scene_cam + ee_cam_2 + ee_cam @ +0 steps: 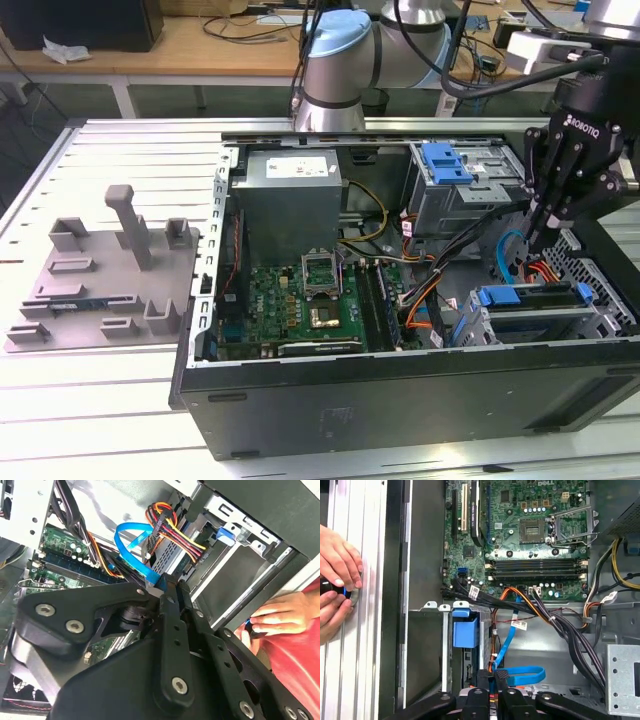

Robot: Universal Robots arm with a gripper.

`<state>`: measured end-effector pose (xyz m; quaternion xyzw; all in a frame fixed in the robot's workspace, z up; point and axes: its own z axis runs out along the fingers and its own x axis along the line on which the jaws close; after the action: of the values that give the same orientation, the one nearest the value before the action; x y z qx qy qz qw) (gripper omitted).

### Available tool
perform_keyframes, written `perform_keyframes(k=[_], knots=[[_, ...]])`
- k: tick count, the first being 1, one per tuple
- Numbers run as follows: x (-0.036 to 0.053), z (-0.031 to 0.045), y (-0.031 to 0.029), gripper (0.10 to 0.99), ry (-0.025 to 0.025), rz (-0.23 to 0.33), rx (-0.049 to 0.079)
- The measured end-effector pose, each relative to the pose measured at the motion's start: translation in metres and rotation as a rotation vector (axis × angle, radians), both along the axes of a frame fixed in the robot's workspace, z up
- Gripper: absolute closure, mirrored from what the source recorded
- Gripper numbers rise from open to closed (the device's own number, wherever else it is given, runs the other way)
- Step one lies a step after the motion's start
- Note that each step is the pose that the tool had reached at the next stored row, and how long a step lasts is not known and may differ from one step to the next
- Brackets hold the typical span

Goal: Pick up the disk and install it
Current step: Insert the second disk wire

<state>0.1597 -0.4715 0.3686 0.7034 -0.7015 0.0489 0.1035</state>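
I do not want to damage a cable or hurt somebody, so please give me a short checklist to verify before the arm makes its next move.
1. Gripper empty: not ok. The gripper is closed on something, apparently the blue flat cable, low over the drive bays.
2. Fingertips free of wiring: not ok. The blue flat cable loops right beside them.
3. Person outside the computer case: ok. The hands are on the table beyond the case wall, though near it.
4. Disk in place: cannot tell. A flat drive with a blue bracket, apparently the disk, lies in the lower cage; whether it is fully seated is unclear.
5. Disk connected: cannot tell.
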Motion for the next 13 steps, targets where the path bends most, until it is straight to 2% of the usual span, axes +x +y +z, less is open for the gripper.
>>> perform_keyframes(k=[4,6,8,13], knots=[[0.0001,0.0001,-0.0012,0.922,0.0001,-0.001,0.001],[0.0001,0.0000,-0.0045,0.922,0.0001,0.000,0.009],[0.0000,0.0000,-0.0105,0.922,0.0000,-0.001,0.022],[0.0000,0.0000,-0.0230,0.922,0.0000,-0.001,0.046]])
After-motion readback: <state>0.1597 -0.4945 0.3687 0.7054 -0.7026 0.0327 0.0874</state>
